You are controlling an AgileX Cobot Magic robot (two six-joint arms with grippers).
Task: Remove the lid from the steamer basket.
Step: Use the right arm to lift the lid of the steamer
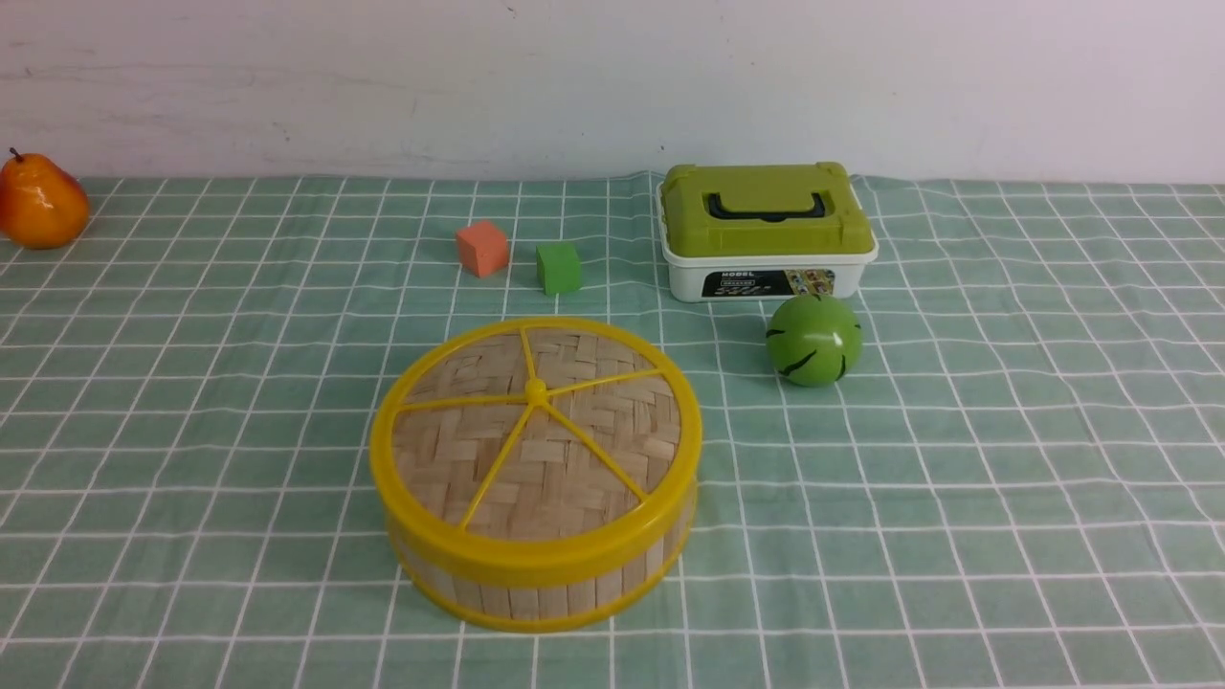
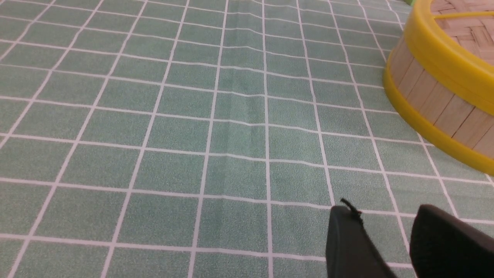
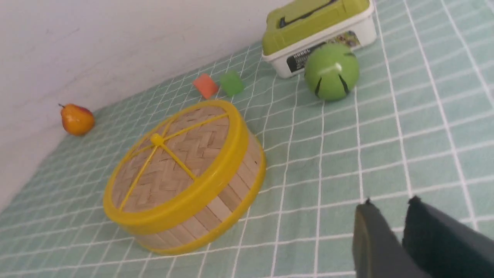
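Observation:
The steamer basket (image 1: 536, 598) stands on the green checked cloth near the front centre, with bamboo-slat sides and yellow rims. The lid (image 1: 536, 431) sits flat on top of it: woven tan bamboo, a yellow rim, thin spokes and a centre knob. Neither gripper shows in the front view. In the left wrist view my left gripper (image 2: 388, 212) is open and empty over bare cloth, apart from the basket (image 2: 436, 104) and the lid's rim (image 2: 436, 50). In the right wrist view my right gripper (image 3: 390, 202) is narrowly open and empty, off to the side of the basket (image 3: 220, 208) and lid (image 3: 173, 162).
A white box with a green lid (image 1: 766, 230) stands at the back right of the basket, with a green ball (image 1: 813, 339) in front of it. An orange cube (image 1: 481, 248) and a green cube (image 1: 558, 267) lie behind the basket. A pear (image 1: 40, 203) sits far left by the wall.

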